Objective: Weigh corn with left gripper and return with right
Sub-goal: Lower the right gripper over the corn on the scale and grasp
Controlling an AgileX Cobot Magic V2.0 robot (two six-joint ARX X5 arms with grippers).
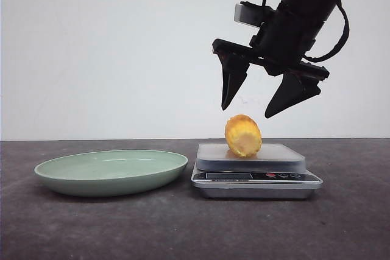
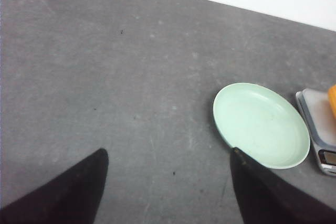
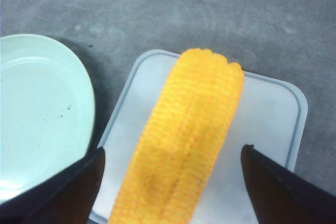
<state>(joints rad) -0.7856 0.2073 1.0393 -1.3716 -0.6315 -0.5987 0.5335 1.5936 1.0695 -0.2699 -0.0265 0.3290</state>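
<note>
Front view: an empty dish [image 1: 111, 172] sits left on the counter [image 1: 73, 229]; beside it the corn [image 1: 243, 136] lies on the scale [image 1: 256, 172], right pincer [image 1: 262, 100] spread wide just above. Weighing looks done; next, it must descend and close around the cob.

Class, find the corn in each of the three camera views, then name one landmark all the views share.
Front view: the corn lies on the scale, below the open right gripper.
Left wrist view: only an orange sliver shows at the picture's edge, over the scale.
Right wrist view: it fills the centre, on the scale's platform.
Shared landmark: the green dish.
</note>
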